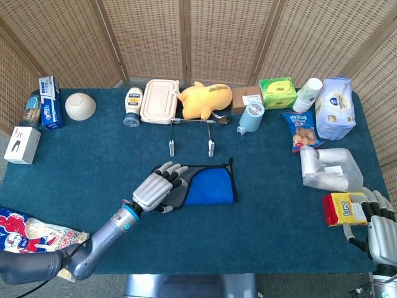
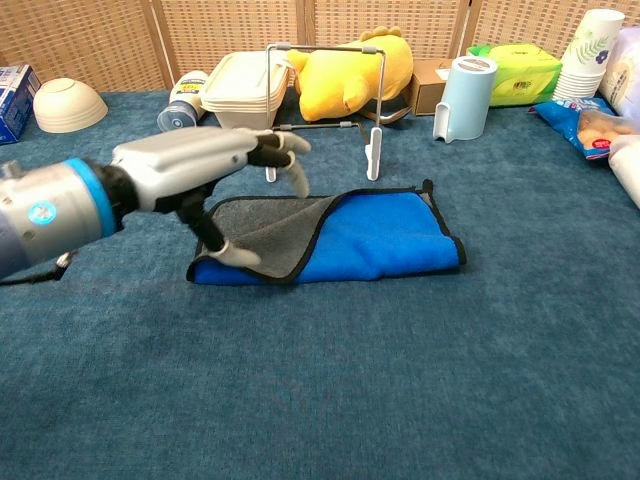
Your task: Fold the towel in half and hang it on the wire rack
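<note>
The blue towel lies folded on the table, its grey underside turned up over the left part. The wire rack stands upright just behind it. My left hand hovers over the towel's left edge with fingers spread and holds nothing. My right hand sits at the table's near right corner, next to the yellow box, fingers apart and empty.
A yellow plush toy, lidded container, mayonnaise bottle and blue cup line the back behind the rack. A yellow box and silver bag lie at the right. Snack packets lie at the near left.
</note>
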Robot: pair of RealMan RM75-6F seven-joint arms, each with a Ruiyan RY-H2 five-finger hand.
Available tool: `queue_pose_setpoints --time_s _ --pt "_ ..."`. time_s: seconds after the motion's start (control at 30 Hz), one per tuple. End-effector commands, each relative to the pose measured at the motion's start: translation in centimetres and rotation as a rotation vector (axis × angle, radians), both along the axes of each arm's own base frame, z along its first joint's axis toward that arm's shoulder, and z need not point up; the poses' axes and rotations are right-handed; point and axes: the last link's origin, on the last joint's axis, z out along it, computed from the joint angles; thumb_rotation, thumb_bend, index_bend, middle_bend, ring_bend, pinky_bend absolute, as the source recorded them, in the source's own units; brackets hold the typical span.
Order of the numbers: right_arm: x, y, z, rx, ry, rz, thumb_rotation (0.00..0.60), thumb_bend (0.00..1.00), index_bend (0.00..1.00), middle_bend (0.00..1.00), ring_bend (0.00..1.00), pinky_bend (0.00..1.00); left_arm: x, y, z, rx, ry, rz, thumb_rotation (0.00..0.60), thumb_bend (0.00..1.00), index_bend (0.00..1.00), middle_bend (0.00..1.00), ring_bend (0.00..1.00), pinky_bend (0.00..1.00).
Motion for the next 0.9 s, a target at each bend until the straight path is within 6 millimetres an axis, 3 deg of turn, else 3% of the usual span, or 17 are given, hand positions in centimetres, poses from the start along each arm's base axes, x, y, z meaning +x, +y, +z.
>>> queue_pose_setpoints --time_s 0.03,0.57,0.9 --pt "0.1 -0.1 -0.1 0.002 -0.001 0.001 0.600 0.35 0.23 0.11 0.00 0.00 -0.9 -0.5 -0.3 0.011 0.000 0.003 0.600 0.27 0.30 0.07 0.00 0.00" --pt "-0.2 0.2 0.2 -0.008 -0.002 -0.006 0.600 0.35 0.23 0.11 0.00 0.00 -1.9 -0.5 -2.1 0.075 0.050 -0.034 0.600 0.27 0.35 0.09 0.00 0.00" --pt "-0.1 0.2 0.2 -0.010 -0.003 -0.003 0.600 0.35 0.23 0.11 0.00 0.00 -2.6 -1.8 -0.5 0.035 -0.004 -0.018 0.600 0.28 0.35 0.10 0.00 0.00"
